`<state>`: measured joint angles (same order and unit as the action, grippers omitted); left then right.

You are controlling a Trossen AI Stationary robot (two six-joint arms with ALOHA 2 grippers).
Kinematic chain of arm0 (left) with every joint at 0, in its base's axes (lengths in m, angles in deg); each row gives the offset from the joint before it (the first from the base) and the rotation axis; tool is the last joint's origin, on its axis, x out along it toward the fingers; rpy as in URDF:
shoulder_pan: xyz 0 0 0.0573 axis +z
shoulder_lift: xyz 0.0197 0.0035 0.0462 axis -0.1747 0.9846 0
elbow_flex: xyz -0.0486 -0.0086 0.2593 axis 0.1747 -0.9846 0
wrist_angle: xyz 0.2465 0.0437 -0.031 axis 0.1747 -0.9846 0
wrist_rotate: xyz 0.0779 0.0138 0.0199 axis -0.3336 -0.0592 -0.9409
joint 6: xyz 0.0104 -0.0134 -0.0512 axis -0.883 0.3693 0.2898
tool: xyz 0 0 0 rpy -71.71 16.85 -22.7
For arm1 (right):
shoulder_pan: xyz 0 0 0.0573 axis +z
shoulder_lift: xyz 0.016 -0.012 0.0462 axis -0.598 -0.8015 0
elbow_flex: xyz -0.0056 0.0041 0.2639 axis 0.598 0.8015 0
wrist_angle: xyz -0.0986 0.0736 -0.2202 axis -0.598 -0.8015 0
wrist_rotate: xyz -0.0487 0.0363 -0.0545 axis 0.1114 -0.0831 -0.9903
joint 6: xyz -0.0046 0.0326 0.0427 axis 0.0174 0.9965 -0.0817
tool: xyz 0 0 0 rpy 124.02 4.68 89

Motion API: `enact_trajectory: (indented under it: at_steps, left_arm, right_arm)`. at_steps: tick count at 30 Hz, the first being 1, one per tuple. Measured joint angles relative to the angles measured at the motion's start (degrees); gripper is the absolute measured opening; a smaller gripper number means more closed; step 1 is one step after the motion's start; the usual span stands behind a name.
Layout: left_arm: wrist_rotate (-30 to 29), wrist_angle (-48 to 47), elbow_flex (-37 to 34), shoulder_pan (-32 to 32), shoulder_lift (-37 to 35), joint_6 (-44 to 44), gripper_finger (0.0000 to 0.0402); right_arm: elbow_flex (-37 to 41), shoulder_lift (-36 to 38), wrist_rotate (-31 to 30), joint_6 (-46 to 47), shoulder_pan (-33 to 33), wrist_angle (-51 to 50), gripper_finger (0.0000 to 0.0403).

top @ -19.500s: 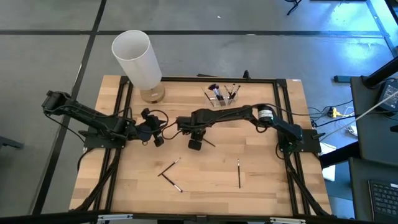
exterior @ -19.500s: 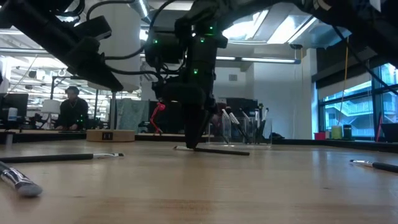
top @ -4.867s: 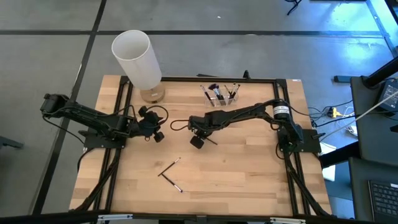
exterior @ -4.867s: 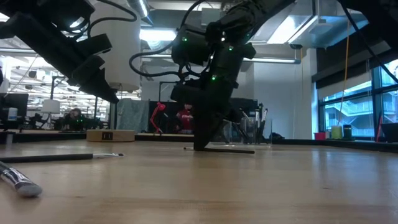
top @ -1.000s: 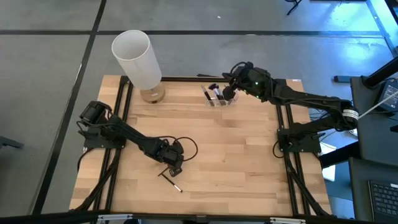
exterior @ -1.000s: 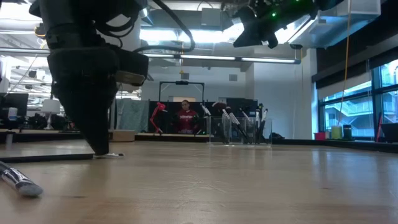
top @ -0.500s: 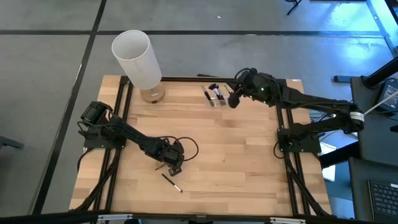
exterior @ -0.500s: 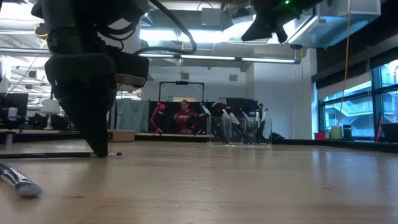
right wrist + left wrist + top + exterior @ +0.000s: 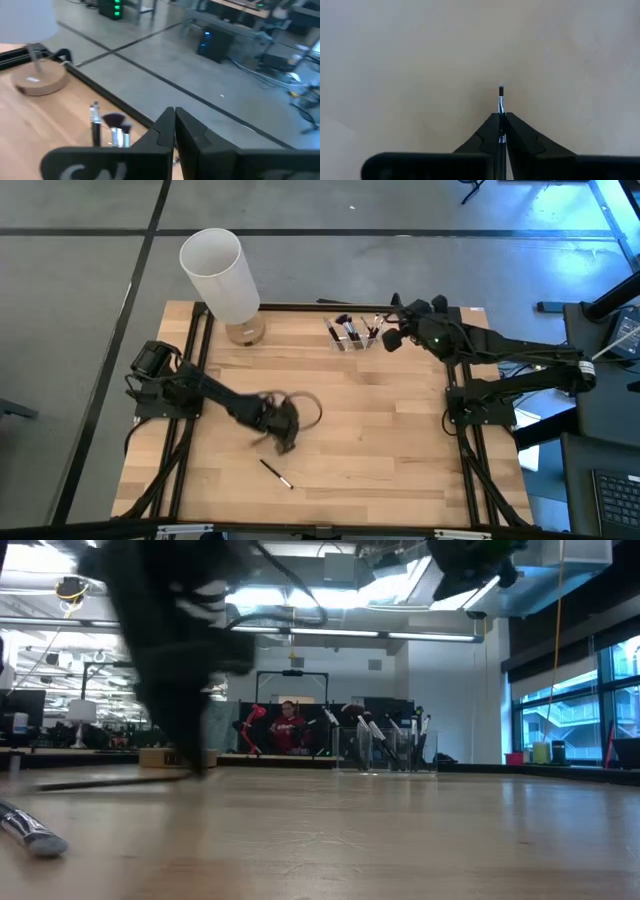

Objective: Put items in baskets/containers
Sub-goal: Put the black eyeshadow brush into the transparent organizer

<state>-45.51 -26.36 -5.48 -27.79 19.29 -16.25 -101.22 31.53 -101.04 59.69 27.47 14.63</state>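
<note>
Our left gripper [image 9: 284,436] sits near the middle of the table [image 9: 400,450], fingers pinching a thin brush [image 9: 500,107]. The brush pokes straight out past our fingertips. One more brush [image 9: 275,475] lies on the wood just near of that gripper. The clear organizer [image 9: 355,336] stands at the far edge, far and to the right, so we judge the brush must travel that way. Our right gripper [image 9: 391,339] waits just right of the organizer, fingers pressed together, holding nothing. We can read no writing.
</note>
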Motion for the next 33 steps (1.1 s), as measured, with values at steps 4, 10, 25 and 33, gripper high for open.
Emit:
enact_trajectory:
  at_steps: [4,10,25,33]
  left_arm:
    - [-11.1,0.9,3.8,3.8,-2.0,-5.6,0.002]
    - [-28.6,18.3,7.7,12.6,-2.9,-21.4,0.0025]
    - [-14.3,77.7,7.9,36.5,8.6,-28.8,0.0024]
    - [-16.3,84.4,7.8,37.7,17.0,-28.7,0.0026]
  right_arm:
    - [0.0,2.6,-4.9,3.8,1.4,-5.2,0.0014]
    - [0.0,4.3,-11.3,8.7,3.6,-9.1,0.0014]
    - [0.0,4.2,-15.0,9.0,4.2,-10.8,0.0014]
    - [0.0,4.2,-16.5,8.9,4.2,-10.9,0.0014]
